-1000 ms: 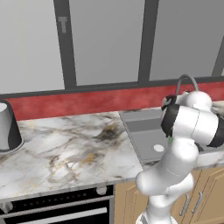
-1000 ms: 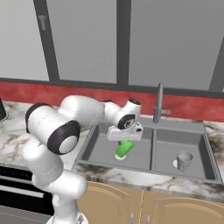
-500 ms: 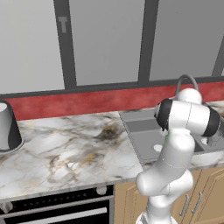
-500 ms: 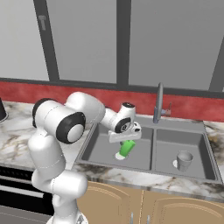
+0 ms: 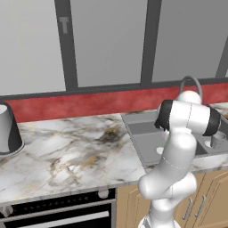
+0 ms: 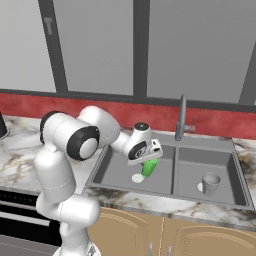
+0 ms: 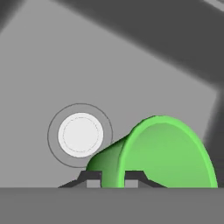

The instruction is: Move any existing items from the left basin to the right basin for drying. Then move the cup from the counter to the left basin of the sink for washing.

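My gripper point(image 6: 146, 160) is shut on a green cup point(image 6: 149, 168), holding it by its wall low inside the left basin point(image 6: 114, 169) of the sink point(image 5: 141, 128). In the hand view the cup point(image 7: 162, 153) lies tilted with its mouth towards the camera, pinched at the gripper point(image 7: 113, 177). The round white drain point(image 7: 81, 134) shows just beside it, to the left. A grey cup point(image 6: 210, 183) stands upright in the right basin point(image 6: 192, 170). The marble counter point(image 5: 67, 151) stretches left of the sink.
The tall arched faucet point(image 6: 181, 117) rises behind the divider between the basins. A grey and black rounded appliance point(image 5: 6, 129) stands on the counter's far left. Wooden cabinet doors point(image 6: 200, 240) run below the sink, with an oven front point(image 5: 58, 213) under the counter.
The arm's elbow has swung up and in towards the base, while the hand has stayed over the left basin with the green cup still in its grip.
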{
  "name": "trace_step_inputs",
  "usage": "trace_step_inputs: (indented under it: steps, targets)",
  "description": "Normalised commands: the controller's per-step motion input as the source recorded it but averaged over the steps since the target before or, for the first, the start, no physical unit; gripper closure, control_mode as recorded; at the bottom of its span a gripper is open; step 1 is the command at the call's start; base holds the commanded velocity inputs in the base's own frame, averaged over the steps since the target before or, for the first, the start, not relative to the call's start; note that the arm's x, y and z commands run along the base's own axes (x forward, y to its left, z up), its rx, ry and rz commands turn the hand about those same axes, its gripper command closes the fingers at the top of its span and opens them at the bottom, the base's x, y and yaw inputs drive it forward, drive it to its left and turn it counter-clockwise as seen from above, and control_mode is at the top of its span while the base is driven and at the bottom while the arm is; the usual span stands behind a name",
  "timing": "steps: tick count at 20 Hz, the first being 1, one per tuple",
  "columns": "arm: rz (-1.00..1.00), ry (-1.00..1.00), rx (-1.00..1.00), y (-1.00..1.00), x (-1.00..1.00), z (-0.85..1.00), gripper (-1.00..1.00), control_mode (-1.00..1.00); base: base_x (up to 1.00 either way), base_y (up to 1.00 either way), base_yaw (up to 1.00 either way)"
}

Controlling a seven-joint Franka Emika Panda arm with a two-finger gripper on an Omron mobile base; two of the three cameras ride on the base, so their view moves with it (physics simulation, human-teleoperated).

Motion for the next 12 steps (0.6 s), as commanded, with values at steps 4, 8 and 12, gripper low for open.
trace_step_inputs:
  steps: [4, 8, 12]
  targets:
    - [0.0, -0.05, 0.0, -0.07, 0.09, -0.43, 1.0, -1.0, 0.0, 0.0, 0.0]
    - [0.0, -0.04, 0.0, -0.02, 0.07, -0.32, 1.0, -1.0, 0.0, 0.0, 0.0]
    - [0.0, -0.08, 0.0, 0.0, 0.0, -0.01, -1.0, -1.0, 0.0, 0.0, 0.0]
